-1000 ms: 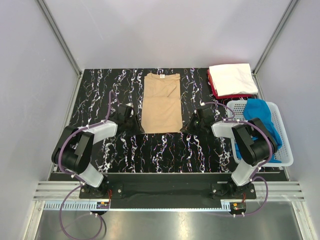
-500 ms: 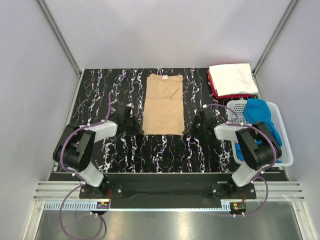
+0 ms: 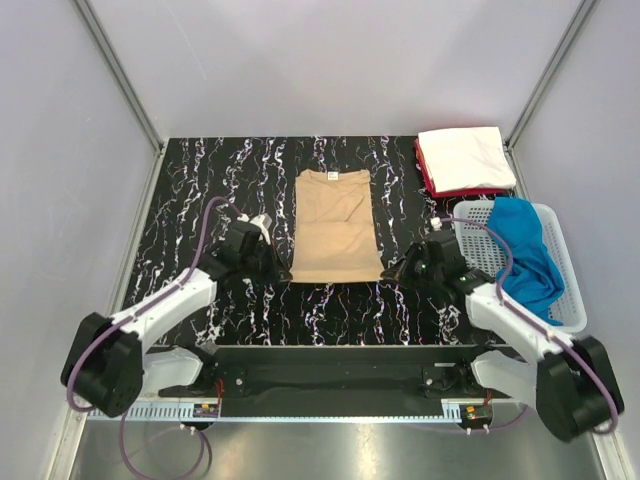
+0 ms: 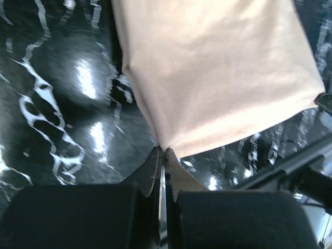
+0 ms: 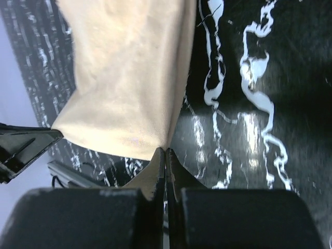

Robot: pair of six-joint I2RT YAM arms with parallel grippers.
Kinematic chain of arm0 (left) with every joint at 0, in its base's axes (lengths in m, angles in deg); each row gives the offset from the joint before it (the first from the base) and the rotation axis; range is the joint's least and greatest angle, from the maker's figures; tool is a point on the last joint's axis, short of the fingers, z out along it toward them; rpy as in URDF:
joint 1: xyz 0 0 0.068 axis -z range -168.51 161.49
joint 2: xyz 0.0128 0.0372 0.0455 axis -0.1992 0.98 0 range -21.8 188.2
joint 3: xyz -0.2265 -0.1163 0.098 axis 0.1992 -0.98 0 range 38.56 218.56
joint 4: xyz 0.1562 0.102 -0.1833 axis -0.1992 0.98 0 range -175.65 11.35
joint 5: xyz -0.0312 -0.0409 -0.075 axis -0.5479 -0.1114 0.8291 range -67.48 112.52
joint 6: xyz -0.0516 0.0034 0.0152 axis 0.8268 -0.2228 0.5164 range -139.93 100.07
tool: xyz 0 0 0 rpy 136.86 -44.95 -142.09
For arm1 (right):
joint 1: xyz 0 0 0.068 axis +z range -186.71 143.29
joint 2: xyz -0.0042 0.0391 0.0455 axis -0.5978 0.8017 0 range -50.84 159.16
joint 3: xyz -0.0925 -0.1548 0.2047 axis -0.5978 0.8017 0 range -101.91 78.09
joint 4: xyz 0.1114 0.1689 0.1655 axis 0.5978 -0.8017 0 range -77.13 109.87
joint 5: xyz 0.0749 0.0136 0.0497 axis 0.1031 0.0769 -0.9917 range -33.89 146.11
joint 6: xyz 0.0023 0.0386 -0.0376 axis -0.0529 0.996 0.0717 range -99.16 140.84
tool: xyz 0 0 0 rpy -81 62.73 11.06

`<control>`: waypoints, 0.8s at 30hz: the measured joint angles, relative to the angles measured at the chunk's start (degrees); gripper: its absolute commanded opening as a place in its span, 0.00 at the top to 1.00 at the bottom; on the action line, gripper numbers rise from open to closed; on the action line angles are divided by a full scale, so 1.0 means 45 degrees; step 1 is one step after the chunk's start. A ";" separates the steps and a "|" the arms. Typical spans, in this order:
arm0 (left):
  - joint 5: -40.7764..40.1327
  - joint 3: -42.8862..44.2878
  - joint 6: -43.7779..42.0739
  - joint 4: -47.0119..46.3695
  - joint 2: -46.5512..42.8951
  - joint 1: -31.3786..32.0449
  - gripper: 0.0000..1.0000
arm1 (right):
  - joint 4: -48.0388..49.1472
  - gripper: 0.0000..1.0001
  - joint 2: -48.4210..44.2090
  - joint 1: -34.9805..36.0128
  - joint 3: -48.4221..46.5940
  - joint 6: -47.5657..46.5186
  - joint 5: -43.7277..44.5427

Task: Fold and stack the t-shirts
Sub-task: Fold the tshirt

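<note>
The tan t-shirt [image 3: 335, 225], its near end held up off the black marbled table, is a long, narrow folded strip, collar at the far end. My left gripper [image 3: 283, 272] is shut on its near left corner, which also shows in the left wrist view [image 4: 164, 151] with the tan cloth [image 4: 218, 78]. My right gripper [image 3: 388, 272] is shut on its near right corner, as the right wrist view [image 5: 165, 150] shows with the tan cloth [image 5: 129, 78]. The white t-shirt [image 3: 460, 155] lies folded on the red one [image 3: 430, 183] at the far right. The blue t-shirt [image 3: 525, 260] lies crumpled in the basket.
The white mesh basket [image 3: 570, 322] stands at the right edge of the table, beside my right arm. Grey walls and metal posts close in the table on three sides. The black base rail runs along the near edge.
Both grippers have drawn back toward the near edge, pulling the tan shirt's near hem with them. The whole shirt has slid nearer, and slightly to the right.
</note>
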 measured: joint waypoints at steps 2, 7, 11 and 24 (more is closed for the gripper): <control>-0.0087 -0.0015 0.0175 0.0316 -0.0665 0.0398 1.00 | -0.0510 1.00 -0.1302 0.0005 0.0277 0.0199 -0.0005; -0.0612 0.0131 0.0364 0.1088 -0.1729 0.1365 1.00 | -0.1321 1.00 -0.3332 0.0010 0.0476 0.0588 0.0039; -0.0986 0.1341 0.0180 0.1880 -0.1263 0.1477 1.00 | -0.1540 1.00 -0.3186 0.0010 0.0282 0.0491 0.0141; -0.0573 0.7762 -0.1171 0.2744 0.3589 -0.0855 1.00 | -0.2414 1.00 0.2905 -0.1248 -0.6261 -0.1375 0.0151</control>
